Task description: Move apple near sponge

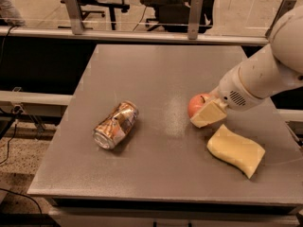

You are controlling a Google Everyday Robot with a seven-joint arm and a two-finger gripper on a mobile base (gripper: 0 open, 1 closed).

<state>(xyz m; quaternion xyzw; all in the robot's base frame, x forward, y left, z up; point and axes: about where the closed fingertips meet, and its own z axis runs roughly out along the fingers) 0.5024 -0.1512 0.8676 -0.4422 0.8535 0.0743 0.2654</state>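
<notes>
The small red-orange apple is held in my gripper, whose pale yellow blocky fingers are shut on it, low over the grey table. The white arm reaches in from the right. The pale-yellow wavy-edged sponge lies flat on the table just below and right of the gripper, a short gap from the apple. The near finger hides part of the apple's right side.
A crushed metallic can lies on its side at the table's left-middle. A rail with metal posts runs behind the table, with office chairs beyond. The table's front edge is near the sponge.
</notes>
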